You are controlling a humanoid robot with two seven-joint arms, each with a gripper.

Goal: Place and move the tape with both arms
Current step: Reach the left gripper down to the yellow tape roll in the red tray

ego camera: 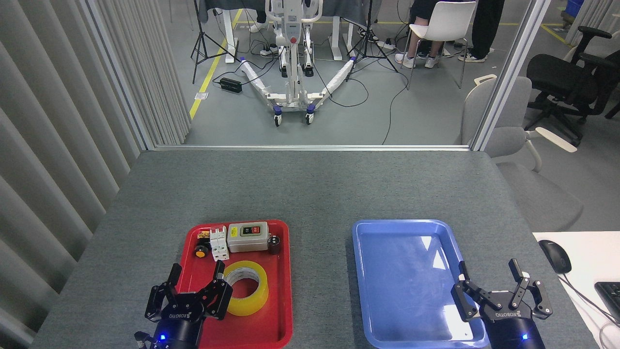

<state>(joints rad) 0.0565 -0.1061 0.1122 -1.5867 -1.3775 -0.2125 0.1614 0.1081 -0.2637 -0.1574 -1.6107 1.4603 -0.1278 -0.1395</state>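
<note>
Tape [247, 287] lies flat in red tray [286, 271]; left end effector [196, 280] and right end effector [489, 280] both spread wide, holding nothing.

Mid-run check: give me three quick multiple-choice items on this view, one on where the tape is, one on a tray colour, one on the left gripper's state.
1. Where does the tape lie?
A. in the red tray
B. in the blue tray
C. on the bare table

2. What colour is the tray with nothing in it?
A. red
B. green
C. blue

3. How is the left gripper?
A. shut on the tape
B. open, beside the tape
C. out of view

Answers: 1 A, the roll sits inside the red rim; 2 C, only the blue tray is bare; 3 B, its fingers are spread at the roll's left edge.
</note>
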